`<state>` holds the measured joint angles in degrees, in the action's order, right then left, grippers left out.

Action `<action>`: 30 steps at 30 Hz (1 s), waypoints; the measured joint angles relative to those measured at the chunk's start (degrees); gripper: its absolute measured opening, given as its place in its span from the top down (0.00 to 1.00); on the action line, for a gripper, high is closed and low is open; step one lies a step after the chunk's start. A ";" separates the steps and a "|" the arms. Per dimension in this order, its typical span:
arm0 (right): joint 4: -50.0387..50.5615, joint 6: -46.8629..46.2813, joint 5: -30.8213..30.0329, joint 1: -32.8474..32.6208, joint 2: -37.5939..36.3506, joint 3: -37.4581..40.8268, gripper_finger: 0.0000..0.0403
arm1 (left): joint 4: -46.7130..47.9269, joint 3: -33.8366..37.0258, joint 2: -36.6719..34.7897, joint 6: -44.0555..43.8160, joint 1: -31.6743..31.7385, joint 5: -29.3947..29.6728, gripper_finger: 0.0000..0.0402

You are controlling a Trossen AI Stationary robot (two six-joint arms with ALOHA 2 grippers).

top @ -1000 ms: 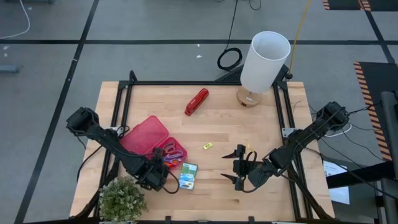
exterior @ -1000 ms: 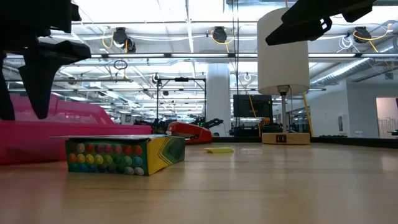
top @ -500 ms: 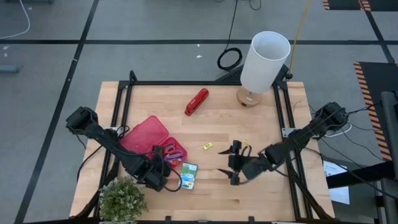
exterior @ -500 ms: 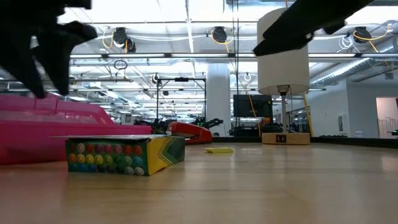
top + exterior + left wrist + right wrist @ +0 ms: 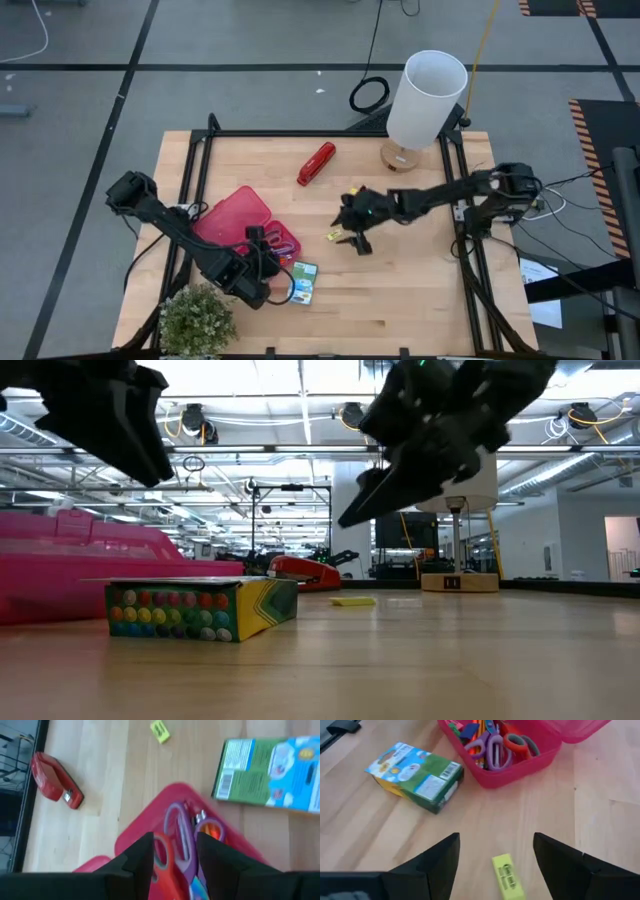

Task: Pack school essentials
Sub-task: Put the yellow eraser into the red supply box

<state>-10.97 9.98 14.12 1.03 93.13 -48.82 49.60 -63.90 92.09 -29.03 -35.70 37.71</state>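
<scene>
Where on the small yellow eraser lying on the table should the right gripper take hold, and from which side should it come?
Probably from straight above, pinching the yellow eraser across its two long sides near the middle. It lies flat and alone on bare wood, a short bar apart from the crayon box and pink case, so nothing blocks the fingers. The right gripper is open with the eraser still on the table below and ahead of its fingers.

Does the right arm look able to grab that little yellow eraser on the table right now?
Probably yes. The right tool hovers open right by the yellow eraser, which lies alone on bare wood with nothing between them.
</scene>
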 joint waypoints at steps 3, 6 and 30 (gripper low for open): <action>-2.29 1.66 5.48 3.28 3.59 -0.02 0.41 | -1.21 0.00 0.00 0.09 0.02 0.77 0.62; -2.78 3.02 8.62 4.87 7.39 -0.02 0.44 | -3.67 0.00 0.00 0.21 0.00 1.38 0.62; -2.73 7.50 6.02 5.73 15.46 -0.20 0.74 | -7.88 0.02 0.00 0.38 0.00 1.36 0.62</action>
<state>-13.70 17.48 20.14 6.76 108.59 -49.01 41.72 -63.88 92.09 -28.65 -35.70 39.07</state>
